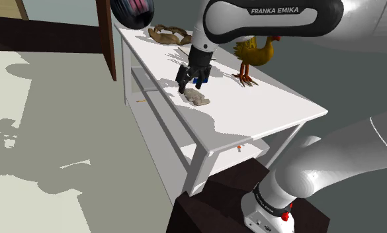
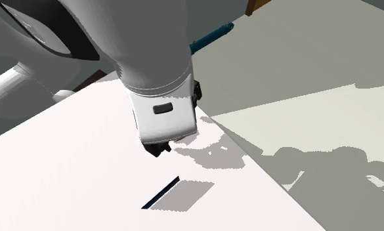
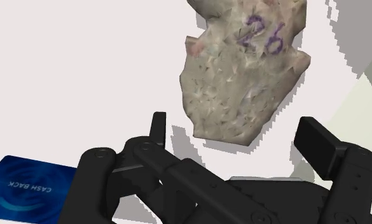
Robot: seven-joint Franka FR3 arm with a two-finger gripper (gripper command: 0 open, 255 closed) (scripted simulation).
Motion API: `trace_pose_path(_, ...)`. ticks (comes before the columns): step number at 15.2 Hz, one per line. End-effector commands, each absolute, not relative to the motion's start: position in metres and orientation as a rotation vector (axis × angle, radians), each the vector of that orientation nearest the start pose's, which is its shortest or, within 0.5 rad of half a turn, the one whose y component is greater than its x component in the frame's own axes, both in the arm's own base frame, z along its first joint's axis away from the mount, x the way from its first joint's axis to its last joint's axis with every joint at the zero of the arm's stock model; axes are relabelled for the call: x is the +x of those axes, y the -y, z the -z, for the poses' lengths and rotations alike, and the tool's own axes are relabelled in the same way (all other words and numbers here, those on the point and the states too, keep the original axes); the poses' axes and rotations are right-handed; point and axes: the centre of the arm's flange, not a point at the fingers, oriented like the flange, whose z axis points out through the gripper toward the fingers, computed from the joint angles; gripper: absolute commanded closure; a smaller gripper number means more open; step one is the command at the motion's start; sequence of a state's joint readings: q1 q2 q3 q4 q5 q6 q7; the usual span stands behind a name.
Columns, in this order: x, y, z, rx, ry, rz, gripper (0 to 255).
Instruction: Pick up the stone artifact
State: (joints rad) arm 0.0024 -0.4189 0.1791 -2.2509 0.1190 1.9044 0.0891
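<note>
The stone artifact point(image 1: 198, 99) is a rough grey-beige lump lying flat on the white table point(image 1: 264, 106), close to the table's edge on the shoulder view's left. In the wrist view the stone artifact point(image 3: 245, 70) carries a purple "26". My black gripper point(image 1: 190, 83) hangs just above it, open. In the wrist view the gripper point(image 3: 236, 130) has its fingers point(image 3: 158, 127) set wide apart, level with the stone's near end and not touching it. The second exterior view has the white hand and the gripper point(image 2: 159, 149) low over the table point(image 2: 65, 170).
A blue card point(image 3: 25, 184) stands on edge on the table beside the gripper. A yellow-brown chicken figure point(image 1: 253, 56) stands further along the table, a brown object point(image 1: 169, 33) lies at the far end, and a dark round thing point(image 1: 132, 10) is behind that. A lower shelf point(image 1: 185, 142) sits under the top.
</note>
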Motion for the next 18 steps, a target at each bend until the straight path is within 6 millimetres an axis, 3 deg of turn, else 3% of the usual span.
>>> trace_pose_path(1,0.426,-0.094,-0.528,-3.09,0.069,0.096,0)
trace_pose_path(2,0.426,-0.095,-0.528,-3.09,0.068,0.096,255)
trace_pose_path(11,0.426,-0.094,-0.528,-3.09,0.069,0.096,255)
trace_pose_path(18,0.426,-0.094,-0.565,-3.09,0.069,0.096,255)
